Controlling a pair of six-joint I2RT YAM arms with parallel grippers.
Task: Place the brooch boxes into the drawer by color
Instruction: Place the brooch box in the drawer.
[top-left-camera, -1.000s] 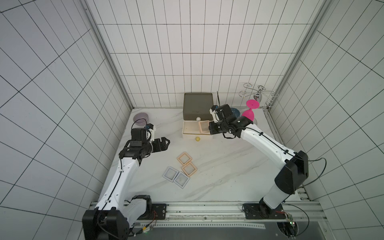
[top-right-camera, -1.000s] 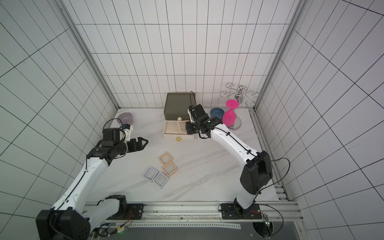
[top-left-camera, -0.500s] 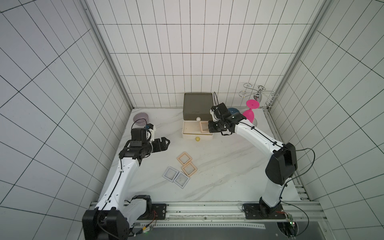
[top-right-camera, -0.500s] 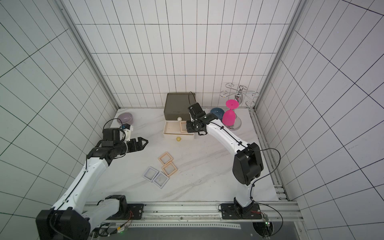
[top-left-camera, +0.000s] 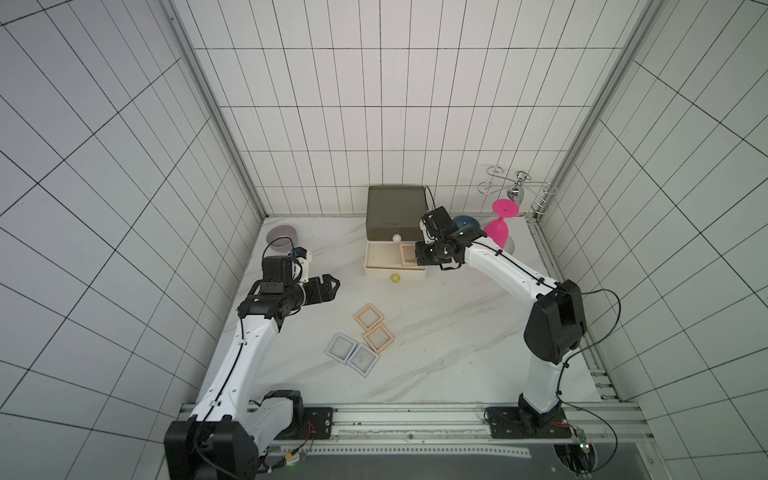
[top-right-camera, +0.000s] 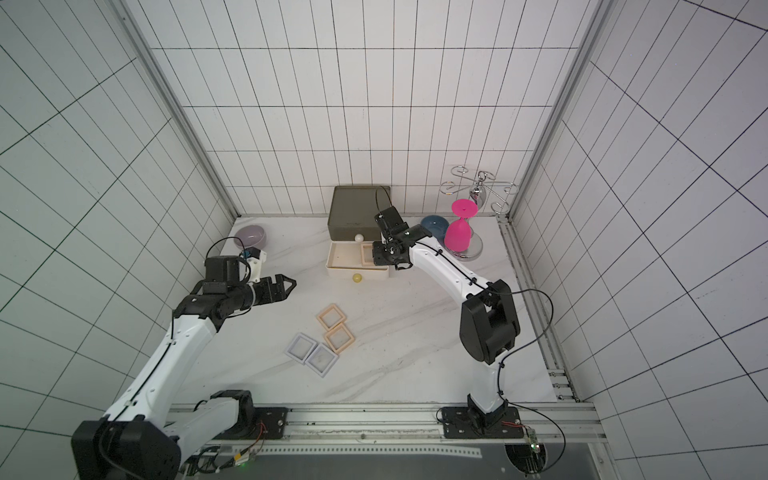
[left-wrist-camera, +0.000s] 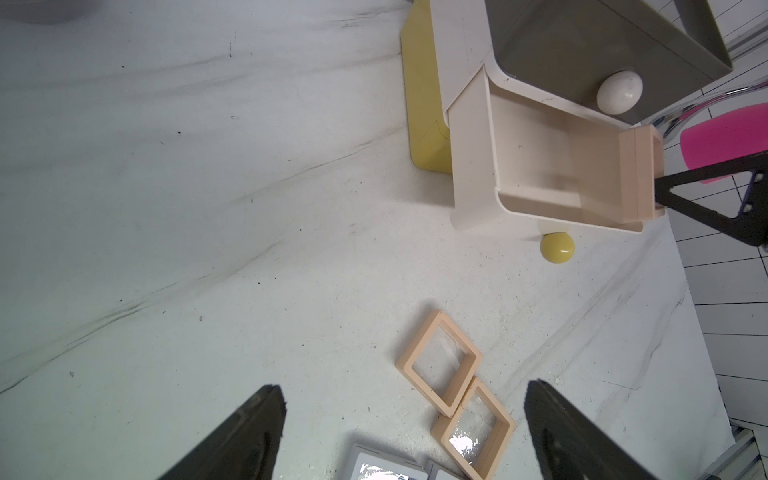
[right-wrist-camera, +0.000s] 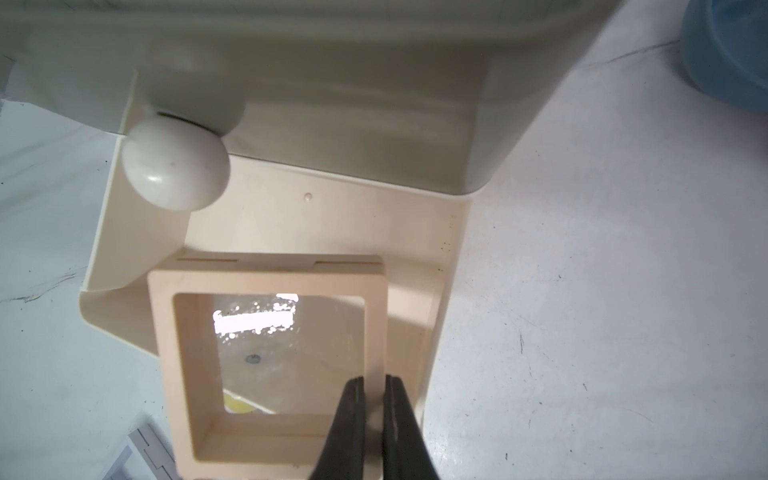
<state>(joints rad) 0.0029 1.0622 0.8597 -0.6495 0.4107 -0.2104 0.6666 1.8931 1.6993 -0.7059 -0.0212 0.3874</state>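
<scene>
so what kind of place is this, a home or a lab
Probably a robot test cell, not a home: grid-panel walls box in a marble-look tabletop, and the left arm and right arm mount on a metal rail.

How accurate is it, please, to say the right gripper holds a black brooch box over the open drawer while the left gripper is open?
Wrong colour: the right wrist view shows the right gripper holding a peach-beige brooch box over the open drawer; the left gripper is open.
</scene>
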